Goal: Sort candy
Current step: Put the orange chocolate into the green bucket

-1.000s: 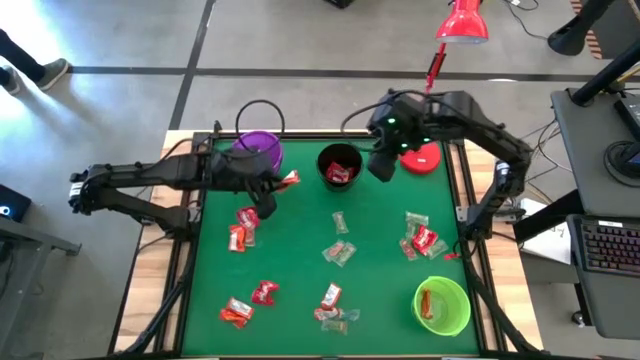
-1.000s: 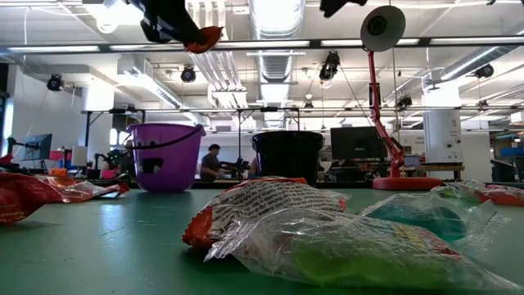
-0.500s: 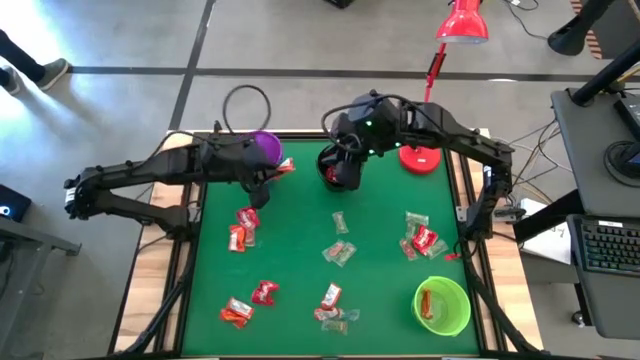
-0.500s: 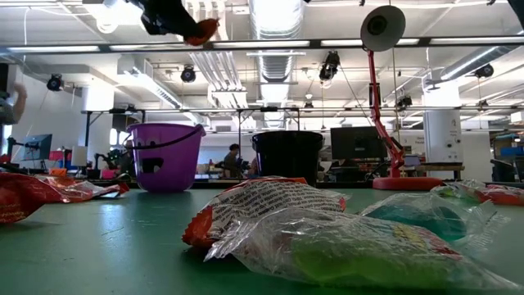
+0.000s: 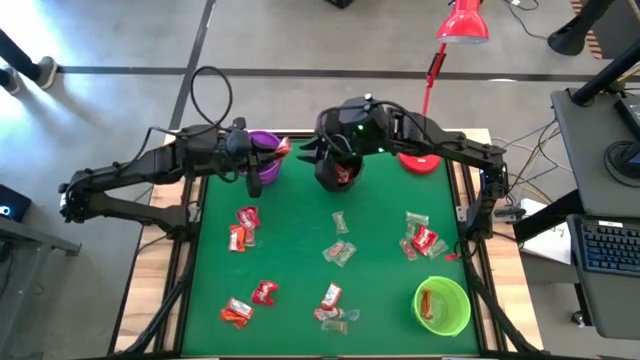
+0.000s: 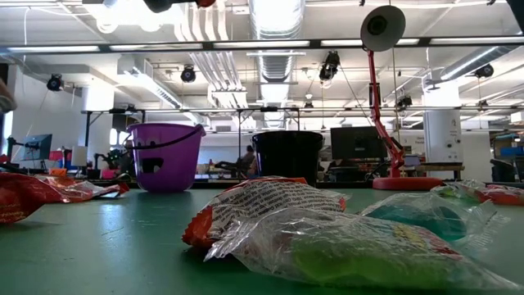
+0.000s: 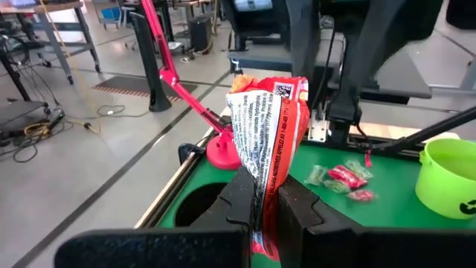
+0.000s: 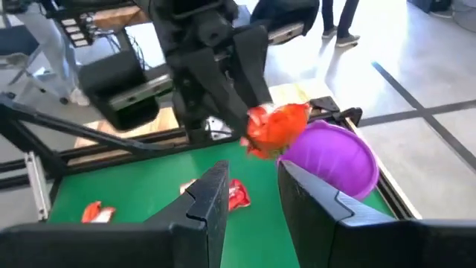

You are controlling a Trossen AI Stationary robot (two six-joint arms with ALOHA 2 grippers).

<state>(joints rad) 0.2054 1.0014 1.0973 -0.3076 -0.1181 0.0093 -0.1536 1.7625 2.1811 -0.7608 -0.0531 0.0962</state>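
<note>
My left gripper (image 5: pixel 280 150) is shut on an orange-red wrapped candy (image 7: pixel 268 126) and hangs over the far right rim of the purple cup (image 5: pixel 262 150). My right gripper (image 8: pixel 253 197) is open and empty. It sits above the black cup (image 5: pixel 338 172), which has a red candy inside, and points toward the left gripper. Several candies lie loose on the green mat: red ones (image 5: pixel 244 226), clear ones (image 5: pixel 340 250), and a mixed cluster (image 5: pixel 420 240). The green cup (image 5: pixel 442 305) holds one orange-red candy. My left gripper pinches one end of the orange-red candy's wrapper (image 7: pixel 262 212) between its two fingers. The rest of the wrapper sticks out past the fingertips. The right wrist view shows the candy (image 8: pixel 275 126) lifted clear, just above the purple cup's rim (image 8: pixel 327 138).
A red lamp stands with its base (image 5: pixel 420 158) at the mat's far right corner, and its stem rises behind the right arm. More candies lie near the front edge (image 5: pixel 250 298) (image 5: pixel 333 305). In the low view a clear-wrapped candy (image 6: pixel 327 238) fills the foreground.
My left gripper has carried the candy up and toward the far edge, from beside the purple cup to above its rim. My right gripper has swung from near the lamp base toward the table's left, stopping over the black cup and turning to face the left gripper.
</note>
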